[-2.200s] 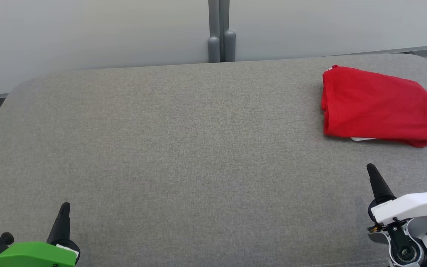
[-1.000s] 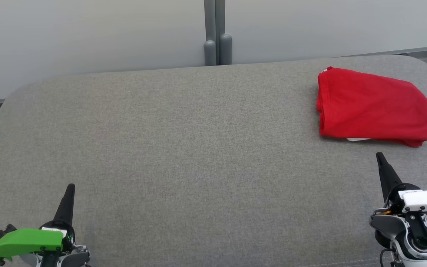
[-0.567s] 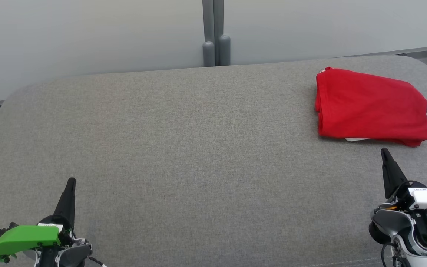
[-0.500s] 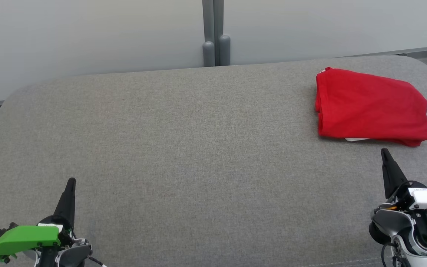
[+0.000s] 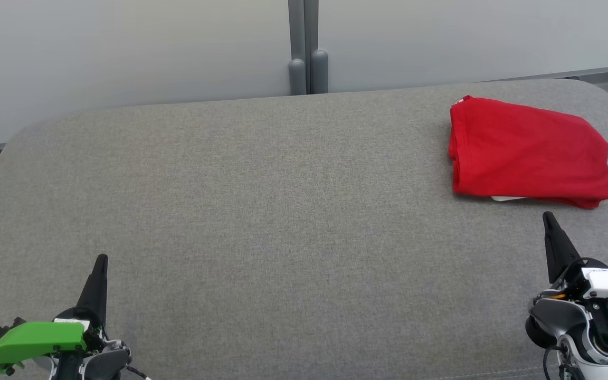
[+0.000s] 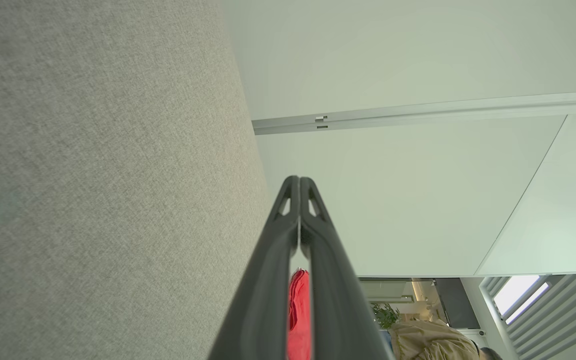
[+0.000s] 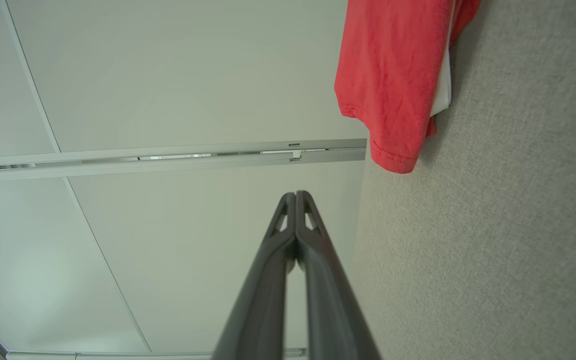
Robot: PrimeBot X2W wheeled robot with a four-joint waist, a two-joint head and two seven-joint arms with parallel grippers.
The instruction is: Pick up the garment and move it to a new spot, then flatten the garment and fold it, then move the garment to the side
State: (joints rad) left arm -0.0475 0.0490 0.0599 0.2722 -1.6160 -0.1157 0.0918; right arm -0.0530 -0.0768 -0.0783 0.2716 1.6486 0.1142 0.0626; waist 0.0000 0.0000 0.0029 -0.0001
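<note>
Left gripper (image 5: 100, 262) & right gripper (image 5: 547, 217) crept fwd, now wait near, pressed together, empty: folded red cloth garment (image 5: 528, 153) lies far right, prob. already set aside.

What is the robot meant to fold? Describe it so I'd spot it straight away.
Start at the wide grey cushioned surface. Go to its far right corner: the garment lies there, folded. It is the only bright red thing.

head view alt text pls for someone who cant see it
A folded red garment lies at the far right of a grey fabric surface. The left gripper at lower left and the right gripper at lower right are both shut and empty, apart from the garment. Pale wall panels stand behind.
</note>
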